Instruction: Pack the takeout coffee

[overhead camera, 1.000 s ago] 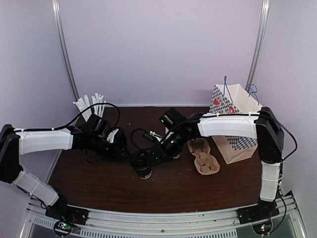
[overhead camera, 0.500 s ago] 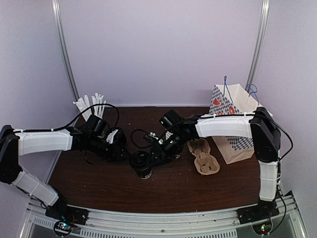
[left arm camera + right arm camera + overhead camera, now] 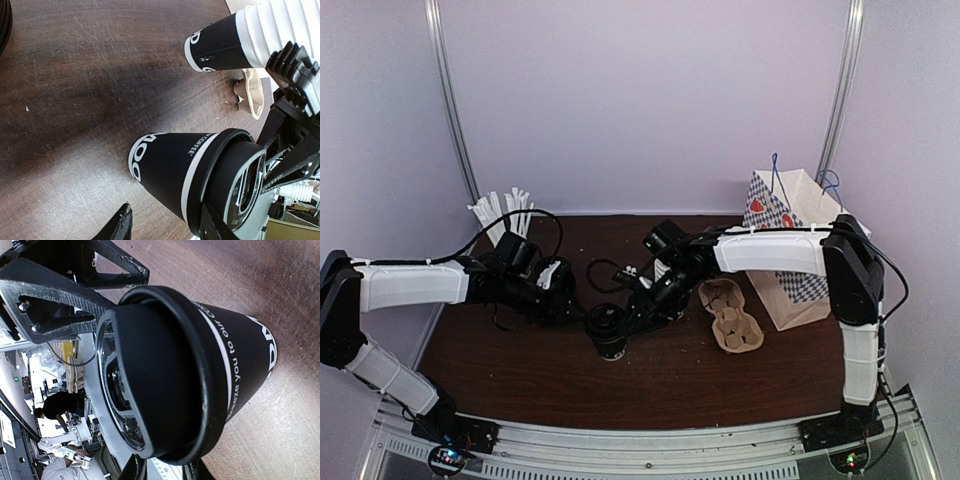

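The takeout coffee (image 3: 607,331) stands on the brown table (image 3: 680,385), a black cup with white print and a black dome lid (image 3: 150,375). My right gripper (image 3: 631,317) reaches it from the right. In the right wrist view its fingertips (image 3: 138,469) pinch the lid's rim, so the gripper (image 3: 165,471) is shut on the cup (image 3: 235,365). My left gripper (image 3: 570,302) sits just left of the cup and is open. In the left wrist view the cup (image 3: 167,167) lies just beyond the left gripper (image 3: 167,219). One fingertip (image 3: 121,222) is clear of it.
A cardboard cup carrier (image 3: 731,316) lies right of the coffee, with a checked paper bag (image 3: 796,252) behind it. A stack of lidless cups (image 3: 235,40) stands by the left gripper. A cup of white sticks (image 3: 505,214) is at the back left.
My right gripper has edged down at the coffee and its fingers have narrowed around the lid. The left arm and the cup have stayed put.
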Robot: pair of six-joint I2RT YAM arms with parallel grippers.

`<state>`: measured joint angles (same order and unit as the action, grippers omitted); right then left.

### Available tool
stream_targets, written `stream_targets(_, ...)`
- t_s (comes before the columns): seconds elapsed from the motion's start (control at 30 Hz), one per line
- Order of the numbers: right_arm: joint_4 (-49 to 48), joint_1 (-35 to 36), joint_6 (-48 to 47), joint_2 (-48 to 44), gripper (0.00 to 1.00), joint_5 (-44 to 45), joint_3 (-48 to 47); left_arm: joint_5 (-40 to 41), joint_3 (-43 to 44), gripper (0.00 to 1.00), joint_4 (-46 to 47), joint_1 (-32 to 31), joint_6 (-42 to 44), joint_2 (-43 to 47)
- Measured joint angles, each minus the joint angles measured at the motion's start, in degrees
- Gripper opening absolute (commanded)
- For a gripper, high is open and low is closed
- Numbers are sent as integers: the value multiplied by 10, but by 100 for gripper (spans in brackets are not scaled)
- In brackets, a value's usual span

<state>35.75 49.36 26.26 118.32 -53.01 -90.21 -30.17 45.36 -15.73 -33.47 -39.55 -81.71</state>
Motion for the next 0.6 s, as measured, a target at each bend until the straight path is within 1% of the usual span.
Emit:
stream_targets(0.1,6,0,-13,0,33,-1,-6,5,5,52,-9,0,2,0)
stream_targets(0.2,14,1,-45,1,40,8,-19,26,18,55,-37,-1,16,5)
stream_targets(0.33,37,3,-97,-3,51,60,-50,61,49,59,-94,-2,46,20)
stream_targets(0.43,60,4,-132,-19,54,89,-64,75,97,61,-117,-2,66,27)
stream_targets(0.6,93,4,-179,-64,56,104,-71,83,155,66,-125,-3,90,37)
